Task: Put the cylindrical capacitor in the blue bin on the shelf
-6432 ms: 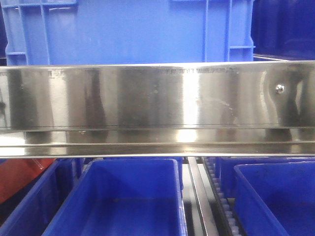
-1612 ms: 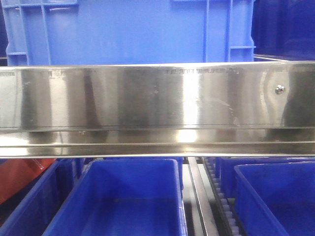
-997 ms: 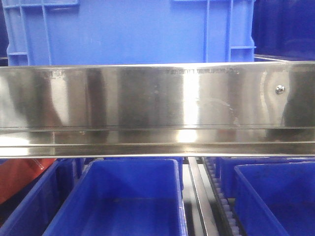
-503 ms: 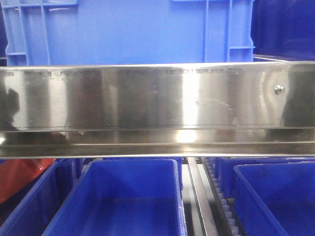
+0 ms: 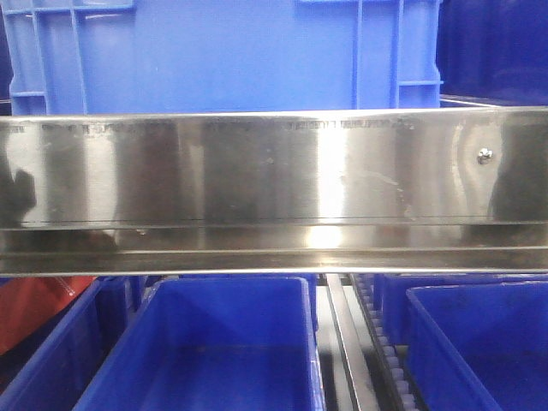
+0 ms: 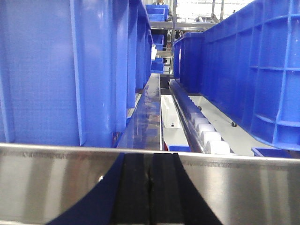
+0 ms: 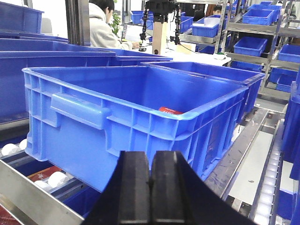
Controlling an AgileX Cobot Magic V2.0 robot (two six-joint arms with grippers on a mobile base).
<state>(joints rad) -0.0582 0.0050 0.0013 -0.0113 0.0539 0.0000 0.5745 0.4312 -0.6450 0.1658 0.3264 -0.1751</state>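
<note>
The shelf's broad steel front rail runs across the front view, with a large blue bin on the tier above it. Neither gripper shows in that view. In the left wrist view, my left gripper is shut with nothing visible between its black fingers. It sits just before the shelf rail, facing the gap between two bins. My right gripper is also shut on nothing visible. It is low in front of an open blue bin that holds a red-labelled item. The cylindrical capacitor is out of view.
White rollers line the track between a tall bin wall and another bin. Open blue bins sit on the lower tier, beside something red. A seated person and more racks are far behind.
A dark reflection has appeared at the left end of the shelf's front rail. Bins and shelf have not moved.
</note>
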